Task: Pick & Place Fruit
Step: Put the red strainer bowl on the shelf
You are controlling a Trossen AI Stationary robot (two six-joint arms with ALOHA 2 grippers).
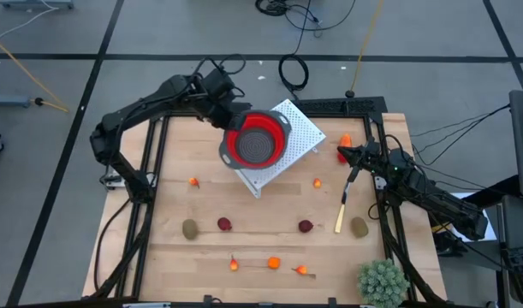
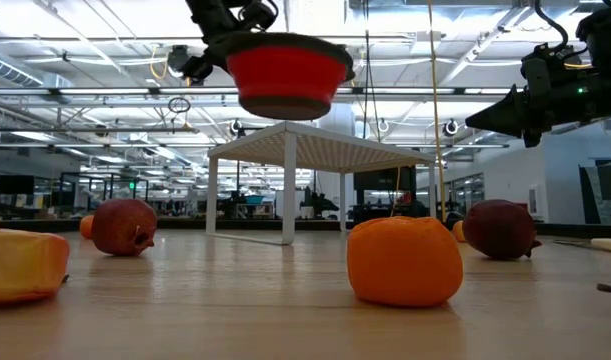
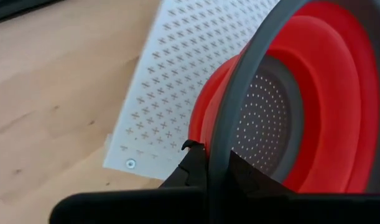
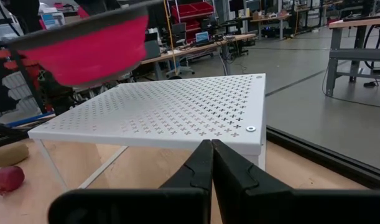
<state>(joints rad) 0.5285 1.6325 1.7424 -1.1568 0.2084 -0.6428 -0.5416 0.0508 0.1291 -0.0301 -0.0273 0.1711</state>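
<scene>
My left gripper (image 1: 228, 120) is shut on a red collapsible colander (image 1: 258, 139) with a grey rim, held in the air over a white perforated rack (image 1: 304, 128). In the low view the colander (image 2: 288, 72) hangs clear above the rack (image 2: 315, 148). My right gripper (image 1: 342, 153) is shut and empty near the table's right side, beside a red-orange fruit piece (image 1: 345, 140). Lying on the table are two olive-brown ovals (image 1: 190, 228) (image 1: 359, 227), two dark red balls (image 1: 224, 224) (image 1: 306, 226) and several small orange pieces (image 1: 274, 263). My left gripper holds the colander by its grey rim (image 3: 222, 140), on the side nearest the arm. The rim is pinched with one finger (image 3: 191, 163) outside the bowl and the other inside. The colander is lifted clear of the rack, its mouth facing up and roughly level.
A pale yellow stick (image 1: 342, 210) lies near the right oval. A spiky green plant ball (image 1: 383, 282) sits at the near right corner. The rack stands on legs at the table's far middle. Black frame rails (image 1: 155, 162) run along the table's sides. Bare wood lies at the centre.
</scene>
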